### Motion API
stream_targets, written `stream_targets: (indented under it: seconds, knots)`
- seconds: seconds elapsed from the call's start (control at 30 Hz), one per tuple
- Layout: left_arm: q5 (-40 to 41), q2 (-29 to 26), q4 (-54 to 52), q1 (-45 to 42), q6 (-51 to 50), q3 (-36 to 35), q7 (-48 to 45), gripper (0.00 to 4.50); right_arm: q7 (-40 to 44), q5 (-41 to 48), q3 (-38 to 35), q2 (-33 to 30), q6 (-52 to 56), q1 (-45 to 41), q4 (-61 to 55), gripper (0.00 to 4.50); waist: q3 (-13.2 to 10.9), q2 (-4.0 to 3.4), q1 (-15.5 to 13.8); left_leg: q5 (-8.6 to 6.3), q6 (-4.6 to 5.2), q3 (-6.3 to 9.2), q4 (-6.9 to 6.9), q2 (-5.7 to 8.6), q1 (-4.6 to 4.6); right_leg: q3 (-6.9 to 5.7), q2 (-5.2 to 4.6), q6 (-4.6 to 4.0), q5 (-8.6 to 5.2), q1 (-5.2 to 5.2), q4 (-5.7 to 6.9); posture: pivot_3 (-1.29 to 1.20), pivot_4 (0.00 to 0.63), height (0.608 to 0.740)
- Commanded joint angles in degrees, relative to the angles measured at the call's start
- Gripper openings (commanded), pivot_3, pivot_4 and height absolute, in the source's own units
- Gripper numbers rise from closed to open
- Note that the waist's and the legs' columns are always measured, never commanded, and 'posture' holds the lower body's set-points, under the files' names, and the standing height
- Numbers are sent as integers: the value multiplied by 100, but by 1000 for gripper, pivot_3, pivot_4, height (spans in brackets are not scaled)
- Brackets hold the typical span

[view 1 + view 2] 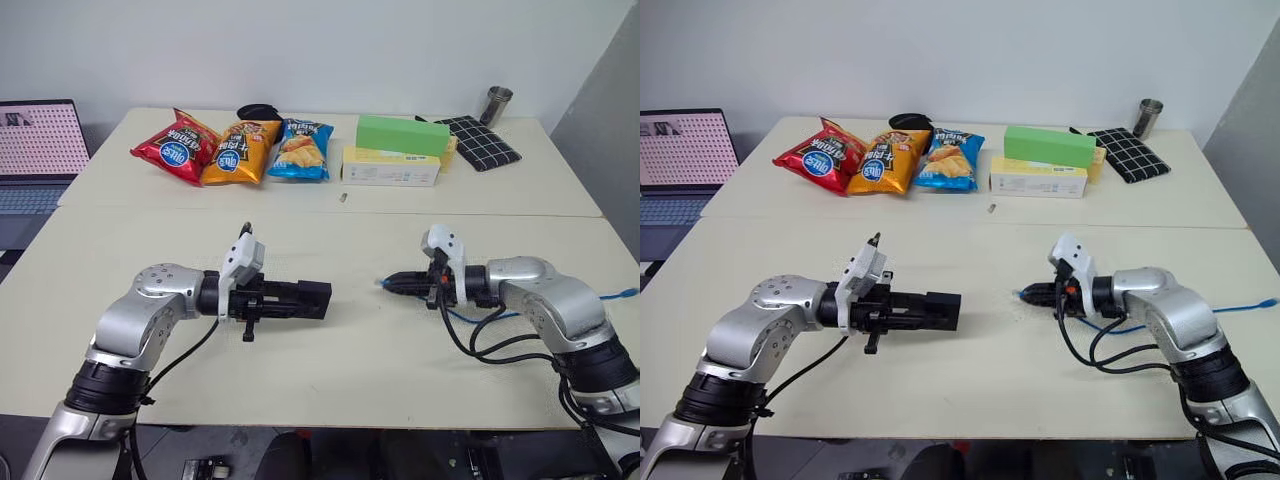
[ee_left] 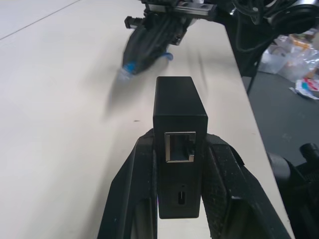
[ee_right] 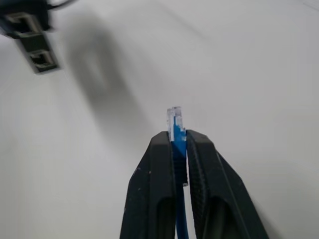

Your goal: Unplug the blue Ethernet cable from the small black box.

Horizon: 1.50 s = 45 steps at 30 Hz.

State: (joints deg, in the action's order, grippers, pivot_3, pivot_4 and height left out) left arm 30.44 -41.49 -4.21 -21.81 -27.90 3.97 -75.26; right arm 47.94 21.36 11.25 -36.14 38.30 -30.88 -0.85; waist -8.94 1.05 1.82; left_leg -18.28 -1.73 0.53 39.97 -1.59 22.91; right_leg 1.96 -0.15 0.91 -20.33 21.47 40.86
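Note:
My left gripper is shut on the small black box and holds it level above the near table. In the left wrist view the box sits between the two fingers, and its Ethernet port faces the camera with nothing in it. A clear gap to the right, my right gripper is shut on the blue Ethernet cable just behind its plug, which pokes out past the fingertips. The cable trails off behind that arm to the table's right edge.
On the far table lie three snack bags, a green box on a yellow box, a dark checked cloth and a metal cup. A laptop stands at the left. Black arm cables loop under my right wrist.

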Motion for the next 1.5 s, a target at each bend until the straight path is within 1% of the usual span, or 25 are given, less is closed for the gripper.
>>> stream_targets:
  seconds: [0.03, 0.07, 0.2, 0.27, 0.3, 0.33, 0.4, 0.53, 0.6, 0.77, 0.87, 0.97, 1.03, 1.1, 1.17, 1.37, 1.5]
  knots:
    - [-40, 73, -90, -90, 128, -134, 205, 794, -1729, -1317, -179, 368, -1140, -594, 1399, 419, 0, -1, 7, 8, -13, -8, 0, 0, 0, 6, 0, 0, 0, 5, 5, 0, 150, 740]
    - [-65, 100, -74, -114, 139, -125, 254, 794, -1796, -1410, -199, 406, -1279, -645, 1581, 773, 0, -1, 5, 9, -15, -11, 1, 0, 0, 9, 0, 0, 0, 8, 9, 0, 150, 740]
    - [-192, 183, 36, -181, 230, -132, 473, 794, -1780, -1640, -250, 457, -1731, -765, 1955, 1676, -1, -1, -5, 9, -16, -25, -4, -2, 8, 16, -1, 0, 0, 18, 3, 0, 150, 740]
    - [-247, 262, 114, -205, 273, -180, 653, 794, -1649, -1627, -326, 428, -1801, -764, 1906, 2300, -1, -1, 4, 9, -15, -38, -5, -4, 11, 25, -1, 0, 0, 24, 3, 0, 150, 740]
    - [-287, 311, 169, -217, 311, -203, 765, 794, -1560, -1607, -354, 392, -1833, -752, 1823, 2511, -1, -1, 6, 9, -15, -43, -5, -4, 10, 30, -1, 0, 0, 27, 5, 0, 150, 740]
    - [-347, 369, 243, -228, 377, -232, 898, 794, -1445, -1555, -388, 351, -1855, -733, 1693, 2731, -1, -1, 6, 9, -15, -46, -5, -5, 10, 32, -1, 0, 0, 28, 6, 0, 150, 740]
    - [-510, 540, 446, -265, 568, -326, 1299, 794, -1002, -1270, -465, 265, -1776, -654, 1210, 3308, -2, -3, 4, 9, -15, -46, -4, -6, 8, 33, 0, 0, 0, 29, 10, 0, 150, 740]
    - [-1115, 971, 1111, -458, 1255, -533, 2435, 794, 82, -229, -581, 141, -1201, -398, -257, 4186, -1, -2, -13, 8, -15, -44, -4, -7, 9, 30, -1, 0, 0, 30, 10, 0, 150, 740]
    - [-1250, 1129, 1355, -486, 1509, -595, 2690, 794, 273, 149, -581, 146, -837, -334, -876, 4186, -1, -1, -12, 8, -14, -42, -4, -8, 10, 27, 0, 0, 0, 29, 10, 0, 150, 740]
    - [-1694, 1639, 2109, -496, 2337, -723, 3589, 794, 156, 454, -395, 377, -242, -429, -1695, 4186, 0, 1, -14, 8, -14, -42, -1, -7, 10, 27, -2, 0, 0, 28, 11, 0, 150, 740]
    - [-1907, 1955, 2620, -525, 2864, -824, 4161, 794, 89, 447, -251, 500, -76, -532, -1851, 4186, 0, 1, -14, 8, -14, -42, 0, -5, 9, 28, -4, 0, 0, 28, 10, 0, 150, 740]
    - [-2062, 2124, 3134, -666, 3230, -900, 4549, 794, 44, 390, -161, 559, -6, -579, -1880, 4186, 1, 5, -14, 8, -14, -42, 1, -5, 10, 26, -5, 0, 0, 29, 11, 0, 150, 740]
    - [-2148, 2179, 3366, -705, 3379, -890, 4704, 794, 7, 378, -124, 567, 22, -585, -1893, 4186, 2, 5, -17, 8, -15, -41, 1, -4, 9, 25, -5, 0, 0, 28, 12, 0, 150, 740]
    - [-2002, 2264, 3414, -649, 3350, -896, 4561, 794, -87, 387, -110, 618, 116, -614, -1909, 4186, 3, 6, -14, 8, -15, -43, 1, -4, 8, 27, -5, 0, 0, 28, 13, 0, 150, 740]
    - [-1972, 2251, 3360, -553, 3371, -883, 4444, 1498, -176, 408, -119, 663, 216, -651, -1940, 4231, 3, 5, -13, 8, -15, -43, 0, -5, 7, 25, -5, 0, 0, 28, 13, 0, 150, 740]
    - [-1922, 2128, 3093, -237, 3235, -969, 4280, 2594, -281, 379, -103, 640, 359, -624, -2014, 4231, 3, 5, -9, 9, -15, -41, 0, -6, 8, 24, -5, 0, 0, 29, 13, 0, 150, 740]
    - [-1925, 1935, 2442, 237, 2906, -900, 4148, 3346, -337, 378, -105, 608, 440, -527, -2098, 4231, 3, 4, 4, 8, -15, -42, -3, -7, 6, 25, -5, 0, 0, 30, 13, 0, 150, 740]
